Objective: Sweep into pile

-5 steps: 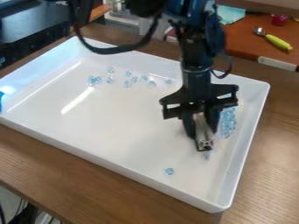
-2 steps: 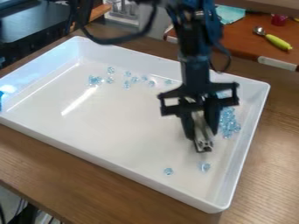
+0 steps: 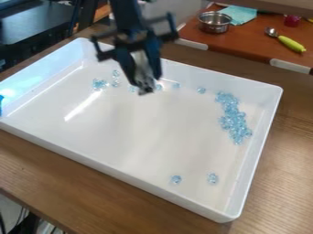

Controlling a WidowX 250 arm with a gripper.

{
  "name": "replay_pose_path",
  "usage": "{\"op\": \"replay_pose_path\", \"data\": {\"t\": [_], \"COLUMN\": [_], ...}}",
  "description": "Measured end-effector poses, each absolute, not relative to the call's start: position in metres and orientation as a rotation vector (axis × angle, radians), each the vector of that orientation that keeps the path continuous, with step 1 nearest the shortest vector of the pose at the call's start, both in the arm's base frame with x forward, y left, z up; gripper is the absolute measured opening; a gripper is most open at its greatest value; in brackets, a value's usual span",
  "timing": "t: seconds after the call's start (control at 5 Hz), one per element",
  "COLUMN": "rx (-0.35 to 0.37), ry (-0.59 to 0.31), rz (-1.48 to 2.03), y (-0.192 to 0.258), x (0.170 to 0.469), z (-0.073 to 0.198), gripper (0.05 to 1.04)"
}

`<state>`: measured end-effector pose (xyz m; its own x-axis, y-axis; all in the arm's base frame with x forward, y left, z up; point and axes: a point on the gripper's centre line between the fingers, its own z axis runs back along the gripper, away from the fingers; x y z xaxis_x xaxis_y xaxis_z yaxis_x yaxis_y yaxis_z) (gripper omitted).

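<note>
My black gripper [image 3: 143, 75] hangs above the back part of the white tray [image 3: 134, 137], left of the middle, shut on a silver bar [image 3: 145, 86] that points down past its fingertips. Many clear blue pieces lie in a long heap [image 3: 233, 119] along the tray's right side. A small cluster [image 3: 99, 84] sits at the back left, and single pieces such as this one [image 3: 201, 90] are scattered along the back, partly hidden by the gripper. Near the front lie two separate spots of pieces, both towards the right [image 3: 213, 178], a short way apart.
The tray's raised walls surround the pieces on a brown wooden table [image 3: 278, 183]. Behind, on a reddish-brown surface, stand a metal pot [image 3: 214, 22], a teal cloth [image 3: 238, 14] and a spoon with a yellow-green handle [image 3: 291, 44].
The gripper has moved from the tray's right side up and back to the left with the bar, uncovering the heap. A piece near the right front has shifted slightly towards the front.
</note>
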<state>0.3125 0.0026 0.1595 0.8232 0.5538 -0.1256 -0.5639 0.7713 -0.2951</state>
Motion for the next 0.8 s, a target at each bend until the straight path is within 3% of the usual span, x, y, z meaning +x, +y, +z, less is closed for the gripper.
{"op": "replay_pose_path", "data": {"t": [0.2, 0.4, 0.8], "rx": [-0.292, -0.199, -0.107], "ry": [0.004, 0.005, -0.021], "rz": [0.582, 0.503, 0.500], "y": [0.053, 0.094, 0.165], "x": [0.305, 0.310, 0.324], "z": [0.171, 0.155, 0.135], "gripper": [0.380, 0.380, 0.380]}}
